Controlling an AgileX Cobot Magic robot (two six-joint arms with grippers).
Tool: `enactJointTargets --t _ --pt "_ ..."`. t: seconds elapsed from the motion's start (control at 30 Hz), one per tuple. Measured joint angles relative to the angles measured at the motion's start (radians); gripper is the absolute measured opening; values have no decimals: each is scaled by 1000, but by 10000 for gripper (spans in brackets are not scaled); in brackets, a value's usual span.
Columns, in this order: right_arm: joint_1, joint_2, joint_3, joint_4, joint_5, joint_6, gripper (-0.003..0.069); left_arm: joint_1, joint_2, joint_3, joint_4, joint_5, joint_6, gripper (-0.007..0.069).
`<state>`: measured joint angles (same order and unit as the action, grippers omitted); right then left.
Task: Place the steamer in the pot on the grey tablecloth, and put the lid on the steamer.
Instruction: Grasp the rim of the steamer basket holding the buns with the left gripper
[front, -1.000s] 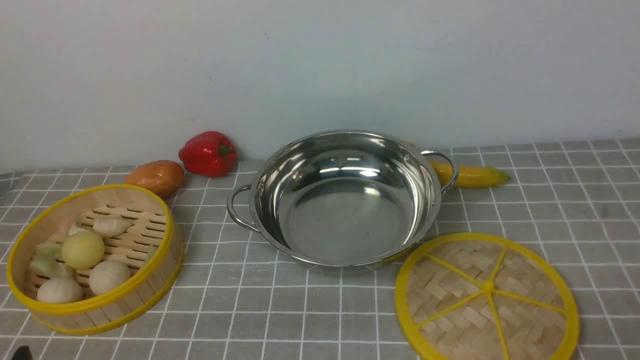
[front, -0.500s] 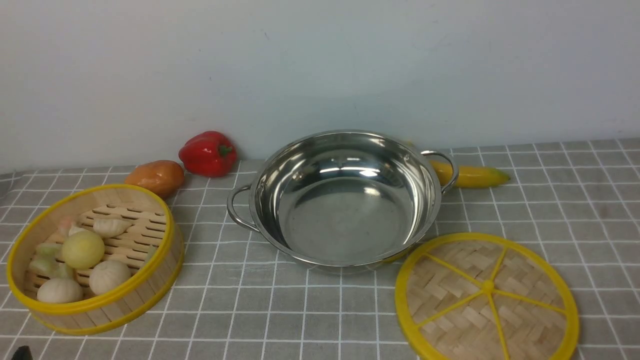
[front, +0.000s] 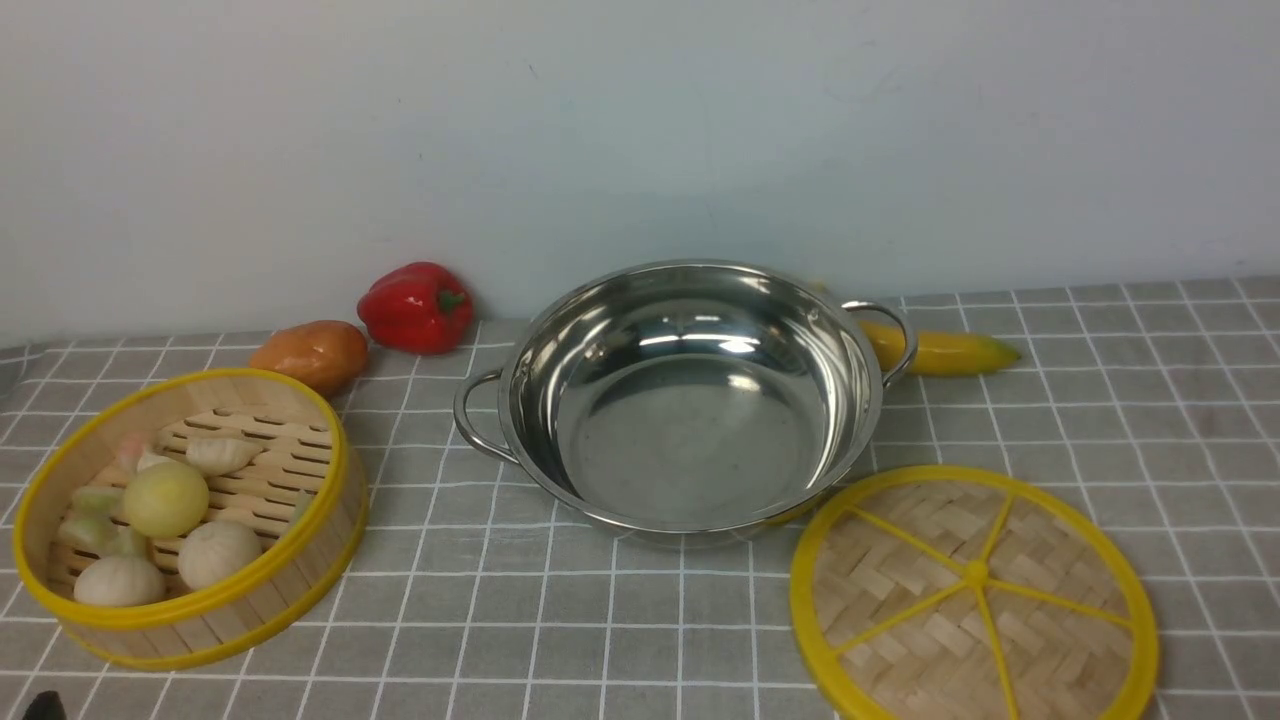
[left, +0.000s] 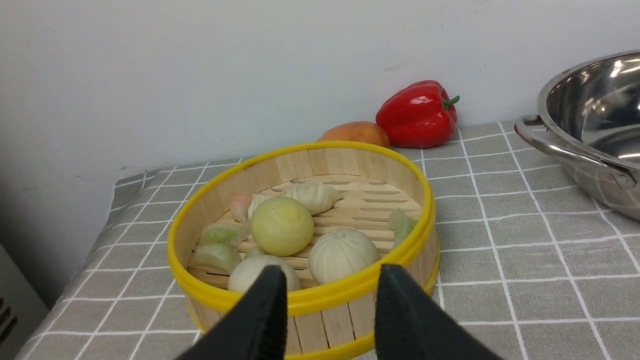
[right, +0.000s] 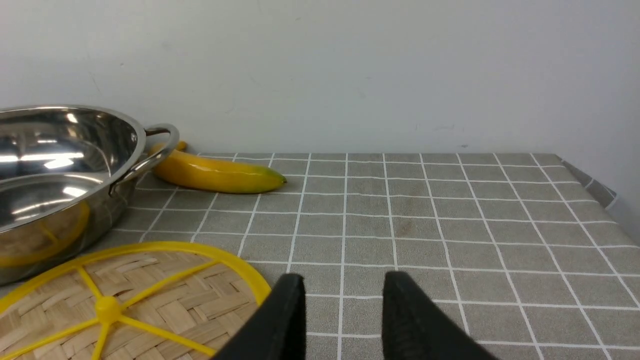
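Two parted, empty: left hand (left: 330, 274), right hand (right: 344, 278).

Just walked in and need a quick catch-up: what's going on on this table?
Nothing is held yet. The steamer sits on the grey tablecloth left of the empty pot; the lid lies flat to the pot's right. The left arm's fingers stand open facing the steamer, the right arm's fingers open beside the lid.

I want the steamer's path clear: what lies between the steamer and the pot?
Nothing but bare grey tablecloth lies between the steamer and the pot. The front view shows this, and the left wrist view agrees.
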<state>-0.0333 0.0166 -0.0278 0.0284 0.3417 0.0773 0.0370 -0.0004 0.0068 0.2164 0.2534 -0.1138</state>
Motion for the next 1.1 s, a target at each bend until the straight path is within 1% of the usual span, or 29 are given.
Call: enactJointTargets --t 0.03,0.07,0.1,0.13,0.23,0.3,0.33,0.37,0.5,0.77,0.87,0.93,1.0,1.03,1.07,1.1 --pt "0 0 0 18 -4 11 242 0 0 1 -39 -13 -28 243" --pt "0 0 0 70 -13 34 242 0 0 1 -118 -35 -83 243" --pt "0 0 0 70 -15 39 242 0 0 1 -131 -40 -91 243" --pt "0 0 0 118 -23 58 242 0 0 1 -196 -64 -137 243" --pt "0 0 0 326 -46 151 242 0 0 1 -415 -127 -283 243" --pt "0 0 0 415 -55 186 242 0 0 1 -496 -141 -331 243" --pt "0 0 0 436 -57 189 242 0 0 1 -512 -145 -339 243" --pt "0 0 0 513 -66 210 242 0 0 1 -562 -157 -365 243" --pt "0 0 0 603 -81 225 242 0 0 1 -584 -175 -377 243" --pt "0 0 0 641 -113 230 242 0 0 1 -578 -224 -377 243" --pt "0 0 -11 740 -242 230 242 0 0 1 -578 -253 -394 243" --pt "0 0 -44 801 -360 231 242 0 0 2 -579 -334 -409 243" --pt "0 -1 -114 825 -492 226 242 0 0 -3 -573 -446 -417 243" --pt "0 -1 -156 810 -557 214 242 0 0 -15 -561 -522 -413 243" --pt "0 -1 -182 792 -590 203 242 0 0 -29 -551 -572 -405 243" --pt "0 0 -226 744 -639 176 242 0 -1 -53 -524 -676 -374 243"
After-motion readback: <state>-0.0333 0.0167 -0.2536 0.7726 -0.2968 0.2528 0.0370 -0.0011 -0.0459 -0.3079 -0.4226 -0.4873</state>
